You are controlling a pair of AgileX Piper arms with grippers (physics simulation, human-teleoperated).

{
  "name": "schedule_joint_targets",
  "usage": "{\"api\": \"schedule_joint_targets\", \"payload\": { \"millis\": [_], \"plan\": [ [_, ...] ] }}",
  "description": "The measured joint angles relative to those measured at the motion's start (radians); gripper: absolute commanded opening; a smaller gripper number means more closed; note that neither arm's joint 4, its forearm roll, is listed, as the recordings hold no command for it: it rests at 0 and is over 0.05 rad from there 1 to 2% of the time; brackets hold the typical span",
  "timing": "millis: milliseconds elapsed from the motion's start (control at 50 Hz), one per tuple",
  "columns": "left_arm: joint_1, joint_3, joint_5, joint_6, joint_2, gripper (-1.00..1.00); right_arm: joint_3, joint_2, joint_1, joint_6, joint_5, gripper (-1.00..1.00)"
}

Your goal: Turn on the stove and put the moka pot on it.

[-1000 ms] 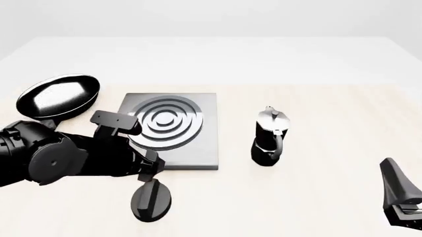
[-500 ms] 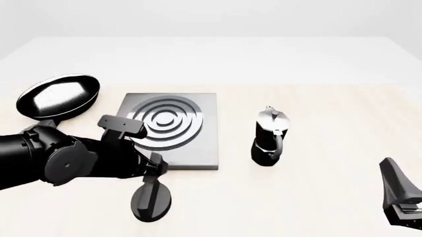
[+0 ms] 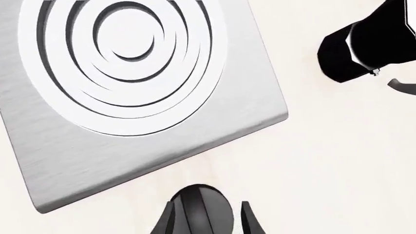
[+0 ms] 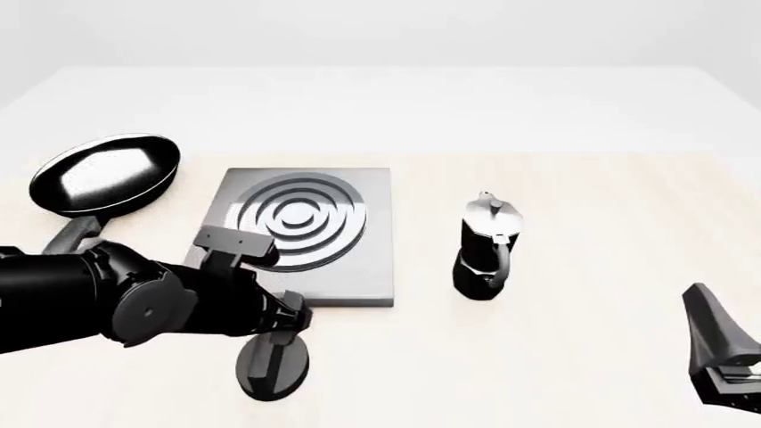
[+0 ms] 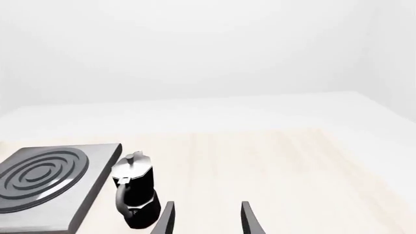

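Knob (image 4: 273, 366) first: the left gripper (image 3: 206, 219) has come down over the half-second and second just gone, and its fingers (image 3: 250, 222) now sit spread on either side of the black disc's raised ridge, not yet pressed against it as far as the wrist view shows. In the front view the arm has slid toward the near edge and lowered, so the fingertips are hidden behind the wrist right above the knob. That reads as the approach finished and the squeeze-and-twist about to start — the stove (image 4: 356, 267) is not switched on yet by any sign I can see. Just beyond the knob lies the grey slab with its silver rings (image 4: 295, 221), nothing standing on them. The pot (image 4: 486, 250) stands upright on the table (image 4: 571, 357) to the right of the stove, near it but clearly apart, handle turned toward the near side. The right gripper (image 5: 206, 217) waits low at the near right corner, fingers apart and holding nothing, the pot ahead of it. A pan (image 4: 105, 174) sits at the far left — out of the way.
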Motion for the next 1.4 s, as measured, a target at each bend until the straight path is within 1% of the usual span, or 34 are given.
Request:
{"api": "schedule_joint_targets", "payload": {
  "millis": [700,1100,1400],
  "plan": [
    [-0.003,0.012,-0.046,-0.015,0.063,1.0,0.0,0.021,0.002,0.007,-0.019,1.0],
    [-0.013,0.025,-0.071,-0.04,0.09,1.0,0.0,0.035,0.003,0.01,-0.03,1.0],
    [-0.005,0.033,-0.084,-0.038,0.106,1.0,0.0,0.048,0.005,0.011,-0.04,1.0]
  ]
}}
